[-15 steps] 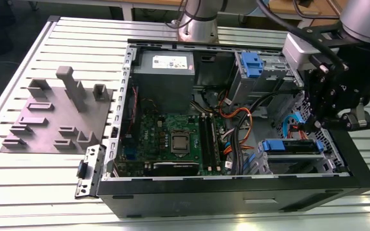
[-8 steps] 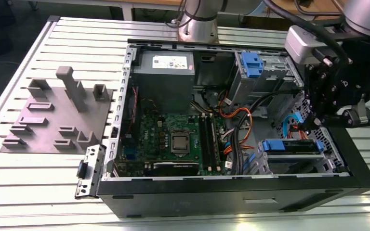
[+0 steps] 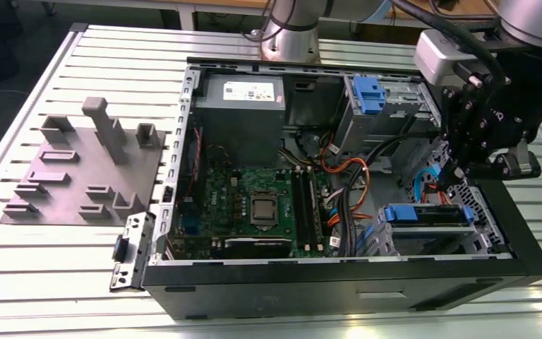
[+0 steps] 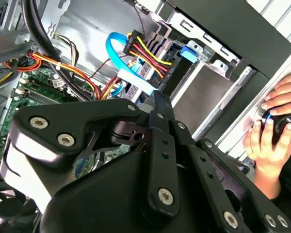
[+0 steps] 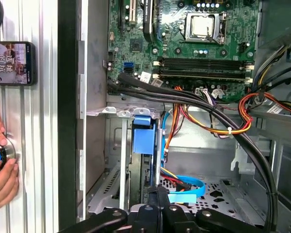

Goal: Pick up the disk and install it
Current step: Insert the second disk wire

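One open computer case [image 3: 346,282], one gripper [image 3: 459,169].
Beside its fingers: one blue cable, two blue latches [image 3: 369,95].

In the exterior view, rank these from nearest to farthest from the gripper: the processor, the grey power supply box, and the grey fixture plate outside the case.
From the gripper:
1. Processor, on the board mid-case.
2. Power supply box, case's far corner.
3. Fixture plate, outside, on the exterior view's left.
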### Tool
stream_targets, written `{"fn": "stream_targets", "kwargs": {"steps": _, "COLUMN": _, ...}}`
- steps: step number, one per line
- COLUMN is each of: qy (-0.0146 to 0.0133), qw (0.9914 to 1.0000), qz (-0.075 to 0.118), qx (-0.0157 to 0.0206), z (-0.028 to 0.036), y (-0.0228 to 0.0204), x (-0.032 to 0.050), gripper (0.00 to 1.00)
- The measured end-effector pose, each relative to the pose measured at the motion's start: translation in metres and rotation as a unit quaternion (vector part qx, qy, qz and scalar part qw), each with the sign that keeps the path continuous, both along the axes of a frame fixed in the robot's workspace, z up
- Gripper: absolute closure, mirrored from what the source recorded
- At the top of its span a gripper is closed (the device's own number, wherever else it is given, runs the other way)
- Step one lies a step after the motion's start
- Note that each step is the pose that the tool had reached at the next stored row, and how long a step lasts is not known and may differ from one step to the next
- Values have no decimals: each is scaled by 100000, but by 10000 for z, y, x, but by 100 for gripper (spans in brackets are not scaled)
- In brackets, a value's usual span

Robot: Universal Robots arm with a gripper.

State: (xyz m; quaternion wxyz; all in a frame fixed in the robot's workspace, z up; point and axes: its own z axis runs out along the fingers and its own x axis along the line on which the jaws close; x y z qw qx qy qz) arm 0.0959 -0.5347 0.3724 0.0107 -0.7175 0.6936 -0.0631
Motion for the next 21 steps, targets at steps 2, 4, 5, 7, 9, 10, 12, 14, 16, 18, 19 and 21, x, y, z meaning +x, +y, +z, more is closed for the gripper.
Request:
{"fn": "stream_targets", "kwargs": {"steps": 2, "qy": 1, "qw": 100000, "qz": 2, "qx": -12, "z": 1, "y": 0, "x": 0, "gripper": 89}}
{"fn": "stream_targets", "kwargs": {"steps": 4, "qy": 21, "qw": 100000, "qz": 5, "qx": -19, "z": 1, "y": 1, "x": 0, "gripper": 89}}
{"fn": "stream_targets", "kwargs": {"steps": 5, "qy": 65, "qw": 100000, "qz": 5, "qx": -12, "z": -2, "y": 2, "x": 2, "gripper": 83}}
{"fn": "stream_targets", "kwargs": {"steps": 7, "qy": 298, "qw": 100000, "qz": 8, "qx": -10, "z": -10, "y": 6, "x": 4, "gripper": 83}}
{"fn": "stream_targets", "kwargs": {"steps": 9, "qy": 739, "qw": 99997, "qz": 2, "qx": -18, "z": -21, "y": 12, "x": 7, "gripper": 76}}
{"fn": "stream_targets", "kwargs": {"steps": 10, "qy": 1002, "qw": 99995, "qz": 4, "qx": -25, "z": -28, "y": 15, "x": 10, "gripper": 76}}
{"fn": "stream_targets", "kwargs": {"steps": 12, "qy": 1536, "qw": 99988, "qz": 3, "qx": -25, "z": -43, "y": 22, "x": 18, "gripper": 76}}
{"fn": "stream_targets", "kwargs": {"steps": 14, "qy": 2045, "qw": 99979, "qz": 3, "qx": -17, "z": -58, "y": 31, "x": 28, "gripper": 76}}
{"fn": "stream_targets", "kwargs": {"steps": 16, "qy": 2471, "qw": 99969, "qz": 3, "qx": -9, "z": -72, "y": 41, "x": 36, "gripper": 75}}
{"fn": "stream_targets", "kwargs": {"steps": 18, "qy": 2774, "qw": 99962, "qz": 4, "qx": -16, "z": -83, "y": 49, "x": 42, "gripper": 69}}
{"fn": "stream_targets", "kwargs": {"steps": 19, "qy": 2915, "qw": 99957, "qz": 3, "qx": -20, "z": -89, "y": 52, "x": 46, "gripper": 69}}
{"fn": "stream_targets", "kwargs": {"steps": 21, "qy": 3166, "qw": 99950, "qz": 4, "qx": -18, "z": -104, "y": 56, "x": 53, "gripper": 69}}
